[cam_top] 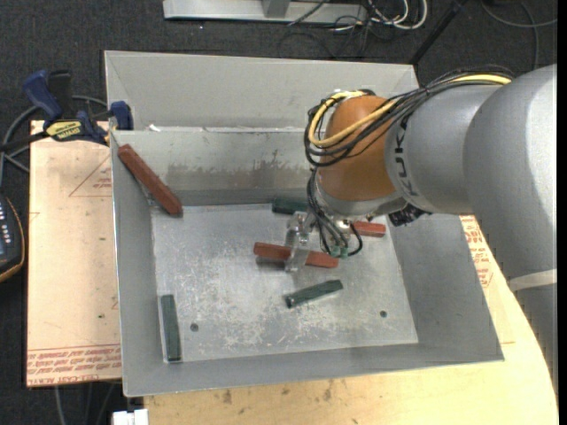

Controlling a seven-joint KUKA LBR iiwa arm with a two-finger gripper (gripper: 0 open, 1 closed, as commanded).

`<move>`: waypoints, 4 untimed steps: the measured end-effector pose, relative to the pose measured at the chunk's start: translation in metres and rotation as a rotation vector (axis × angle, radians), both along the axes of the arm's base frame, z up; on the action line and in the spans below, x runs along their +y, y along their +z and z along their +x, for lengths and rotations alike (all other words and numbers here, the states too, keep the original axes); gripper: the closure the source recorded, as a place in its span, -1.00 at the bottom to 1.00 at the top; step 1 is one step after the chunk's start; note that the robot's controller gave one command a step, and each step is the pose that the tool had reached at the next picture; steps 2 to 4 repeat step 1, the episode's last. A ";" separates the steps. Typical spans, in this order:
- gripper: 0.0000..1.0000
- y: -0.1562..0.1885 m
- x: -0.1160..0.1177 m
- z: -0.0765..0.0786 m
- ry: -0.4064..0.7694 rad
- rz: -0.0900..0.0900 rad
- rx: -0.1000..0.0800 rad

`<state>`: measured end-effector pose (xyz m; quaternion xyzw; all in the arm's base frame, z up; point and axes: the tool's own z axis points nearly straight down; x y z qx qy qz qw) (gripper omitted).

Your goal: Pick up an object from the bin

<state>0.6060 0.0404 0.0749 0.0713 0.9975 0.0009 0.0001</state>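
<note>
The gripper (299, 248) is down low, its 2 fingers (293, 237) pinched across the middle of a red bar (268, 252) lying flat between them, apparently so it balances when lifted. A green bar (314, 293) lies just nearside of them.

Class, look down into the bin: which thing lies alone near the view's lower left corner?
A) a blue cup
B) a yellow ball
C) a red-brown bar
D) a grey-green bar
D: a grey-green bar lies flat on the bin floor along its left wall, well apart from the red-brown bar by the gripper.
</note>
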 end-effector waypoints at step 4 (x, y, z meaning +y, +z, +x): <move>1.00 0.136 0.013 -0.012 -0.044 0.001 -0.009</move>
